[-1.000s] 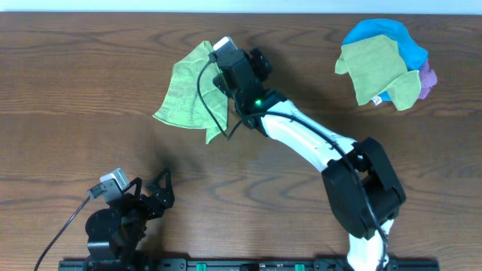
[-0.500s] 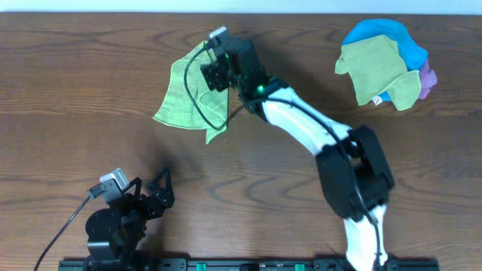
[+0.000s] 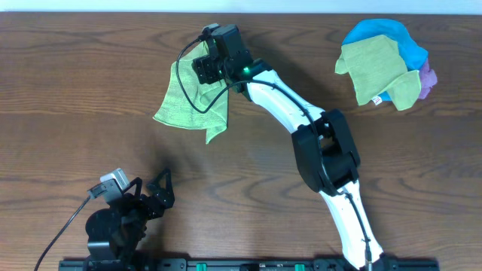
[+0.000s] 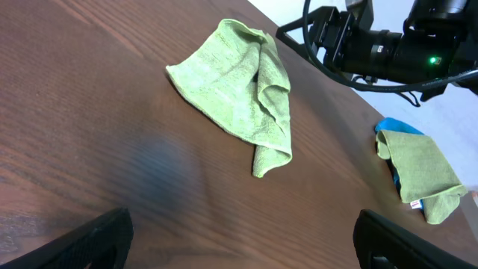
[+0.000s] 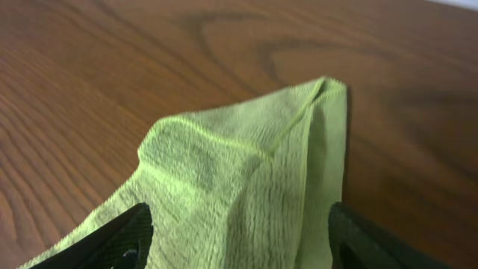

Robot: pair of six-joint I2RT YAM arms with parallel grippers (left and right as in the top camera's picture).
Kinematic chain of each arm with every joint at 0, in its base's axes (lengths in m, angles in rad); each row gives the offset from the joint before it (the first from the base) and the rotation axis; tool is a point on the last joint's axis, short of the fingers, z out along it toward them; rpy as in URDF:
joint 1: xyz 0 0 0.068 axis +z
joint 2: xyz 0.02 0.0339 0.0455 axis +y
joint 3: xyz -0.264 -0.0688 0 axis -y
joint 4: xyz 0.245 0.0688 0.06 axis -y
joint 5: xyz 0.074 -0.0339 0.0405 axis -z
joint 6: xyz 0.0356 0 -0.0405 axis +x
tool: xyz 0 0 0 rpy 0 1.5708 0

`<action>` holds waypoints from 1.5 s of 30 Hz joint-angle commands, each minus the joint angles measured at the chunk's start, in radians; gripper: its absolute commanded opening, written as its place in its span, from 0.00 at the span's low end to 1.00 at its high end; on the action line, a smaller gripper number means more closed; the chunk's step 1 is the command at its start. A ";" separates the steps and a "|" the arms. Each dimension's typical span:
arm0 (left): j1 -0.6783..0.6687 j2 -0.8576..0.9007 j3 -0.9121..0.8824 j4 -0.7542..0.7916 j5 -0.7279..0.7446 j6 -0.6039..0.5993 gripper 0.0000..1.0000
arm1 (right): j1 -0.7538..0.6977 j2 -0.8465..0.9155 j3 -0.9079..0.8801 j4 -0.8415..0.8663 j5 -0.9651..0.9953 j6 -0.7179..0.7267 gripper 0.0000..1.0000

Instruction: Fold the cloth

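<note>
Reaching farther across the table [image 3: 75, 150] than a second ago, the right arm [image 3: 279, 98] hangs over the cloth [image 3: 179, 105]. The left gripper [image 3: 160, 192] sits spread open at near-left; the cloth lies crumpled left of centre, its peaked corner beyond the right gripper's [image 5: 239, 228] parted fingers [image 5: 123, 237].

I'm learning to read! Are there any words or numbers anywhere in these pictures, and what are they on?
None can be read.
Lime-green cloth: no writing shows.
Tiny tag on the pile of cloths: too small to read.
Green light on the right arm: just a light, no sign.
</note>
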 commanded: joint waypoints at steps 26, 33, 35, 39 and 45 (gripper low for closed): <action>0.006 -0.004 0.021 0.002 0.006 -0.004 0.95 | -0.004 0.042 0.021 -0.117 -0.106 0.046 0.01; 0.006 -0.004 0.021 0.002 -0.003 -0.004 0.95 | -0.005 -0.125 0.021 -0.188 0.029 -0.103 0.01; 0.006 -0.004 0.021 0.002 -0.004 -0.004 0.96 | -0.005 -0.181 0.021 -0.229 0.085 -0.156 0.01; 0.006 -0.004 0.021 0.006 -0.005 -0.004 0.95 | -0.006 -0.266 0.021 -0.296 0.178 -0.237 0.01; 0.006 -0.004 0.021 0.020 -0.004 -0.004 0.96 | -0.016 -0.312 0.021 -0.341 0.294 -0.298 0.01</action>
